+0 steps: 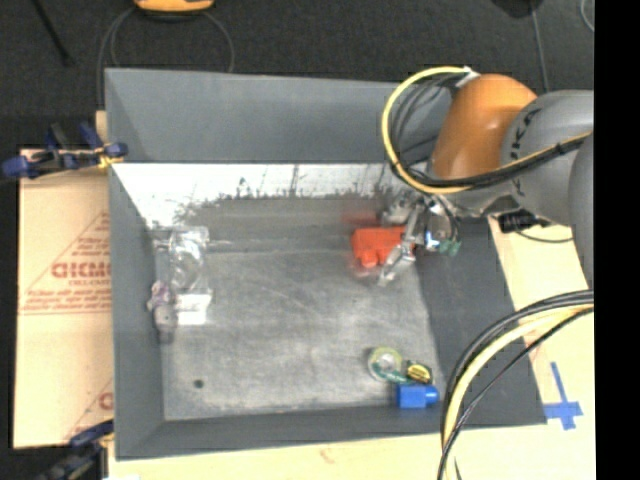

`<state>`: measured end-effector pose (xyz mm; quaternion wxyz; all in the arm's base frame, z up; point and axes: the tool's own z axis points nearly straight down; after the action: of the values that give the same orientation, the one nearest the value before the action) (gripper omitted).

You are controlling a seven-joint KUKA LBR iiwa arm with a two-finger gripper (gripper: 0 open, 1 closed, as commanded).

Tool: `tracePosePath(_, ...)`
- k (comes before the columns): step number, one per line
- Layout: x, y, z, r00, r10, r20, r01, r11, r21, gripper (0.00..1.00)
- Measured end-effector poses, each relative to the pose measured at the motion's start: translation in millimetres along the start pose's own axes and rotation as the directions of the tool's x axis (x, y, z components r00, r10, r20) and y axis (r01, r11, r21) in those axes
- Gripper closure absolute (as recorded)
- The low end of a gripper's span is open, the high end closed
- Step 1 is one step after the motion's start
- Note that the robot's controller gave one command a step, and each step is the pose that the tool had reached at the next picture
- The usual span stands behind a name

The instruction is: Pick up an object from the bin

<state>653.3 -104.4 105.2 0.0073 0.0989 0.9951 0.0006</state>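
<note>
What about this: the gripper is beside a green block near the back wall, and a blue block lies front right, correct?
Not green: the camera view shows a red-orange block beside the gripper near the back wall. The blue block lies front right.

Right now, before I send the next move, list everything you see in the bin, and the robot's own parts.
bin: one, grey metal, middle of the view
red chunky thing: one, red, far right of the floor, right beside the gripper
clear plastic piece: one, see-through, left side of the floor
white piece: one, white, just nearer than the clear plastic piece
blue block: one, blue, near right corner
ring-shaped thing: one, pale green with a yellow bit, beside the blue block
gripper: one, grey metal, at the red chunky thing's right edge
orange cover: one, orange, on the wrist
cables: several, yellow and black, looped around the wrist
</note>
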Motion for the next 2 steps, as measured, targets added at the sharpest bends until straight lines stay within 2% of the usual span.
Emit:
tracePosePath(1,-3.1,-7,4,0.965,0.26,-0.006,-0.26,0.965,0.003,0.0)
tracePosePath(2,-0.6,-1,26,0.957,0.29,-0.005,-0.29,0.957,0.006,0.0)
